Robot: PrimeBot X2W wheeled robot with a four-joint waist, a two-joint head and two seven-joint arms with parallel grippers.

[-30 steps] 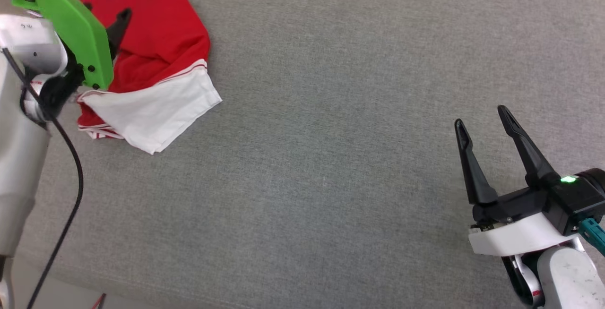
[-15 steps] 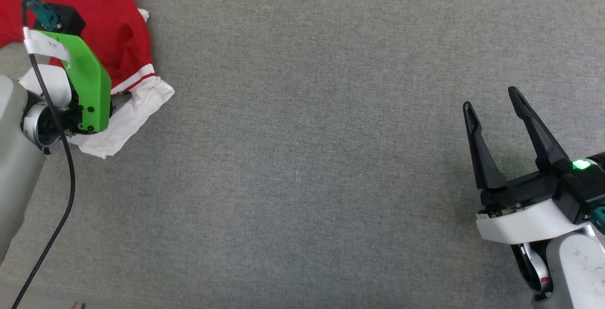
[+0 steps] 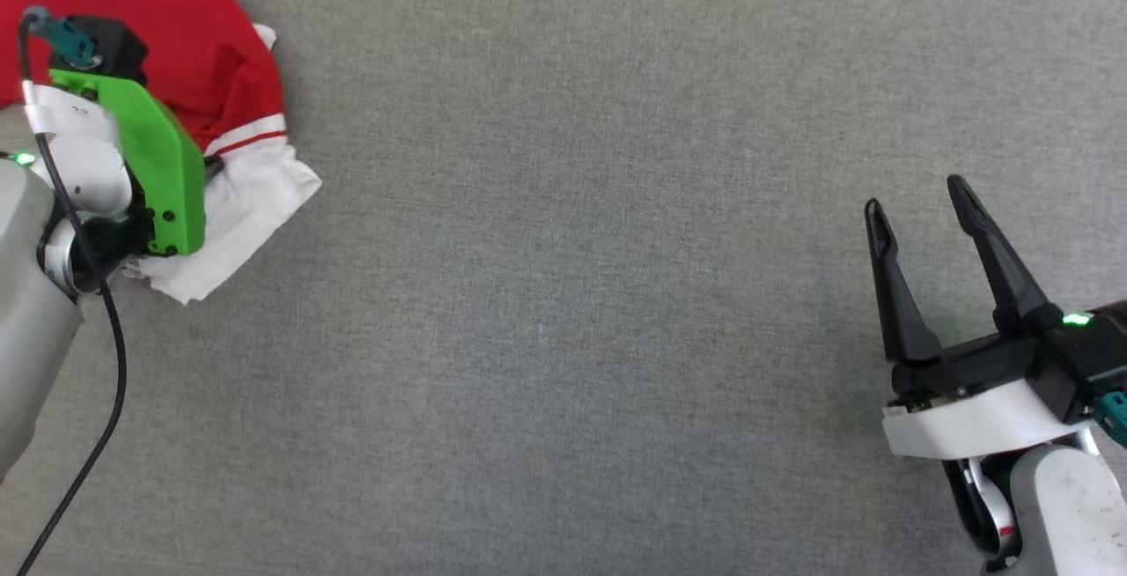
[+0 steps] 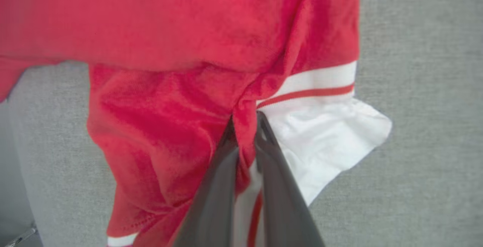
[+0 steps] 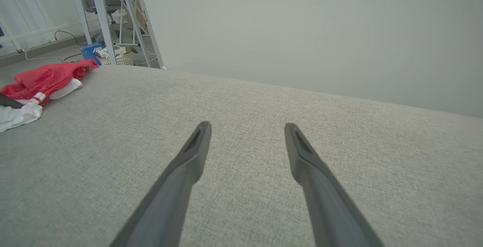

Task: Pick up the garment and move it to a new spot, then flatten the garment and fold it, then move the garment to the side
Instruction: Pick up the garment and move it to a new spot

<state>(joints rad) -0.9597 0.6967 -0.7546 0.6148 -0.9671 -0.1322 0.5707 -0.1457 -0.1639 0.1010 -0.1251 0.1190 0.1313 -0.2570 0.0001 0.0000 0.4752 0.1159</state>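
The garment [image 3: 202, 39], red with a white striped-trim sleeve, lies bunched at the far left of the grey fabric surface [image 3: 563, 294]. In the left wrist view my left gripper [image 4: 245, 120] is shut on a raised fold of the garment [image 4: 169, 31] beside the white sleeve. In the head view the green wrist bracket [image 3: 167, 171] covers those fingers. My right gripper [image 3: 914, 195] hovers open at the lower right, far from the cloth, with nothing between its fingers. In the right wrist view the right gripper [image 5: 247, 125] points across the surface, with the garment [image 5: 45, 79] at the far left.
A black cable [image 3: 97, 400] hangs from my left arm at the left edge. Beyond the surface's far edge stand white frame legs [image 5: 102, 20], a blue box [image 5: 90, 50] and a pale basket [image 5: 117, 59]. A plain wall rises behind.
The head camera has shifted, so the whole picture moved. My left gripper came down onto the garment and closed on a fold of it. The right gripper stayed open.
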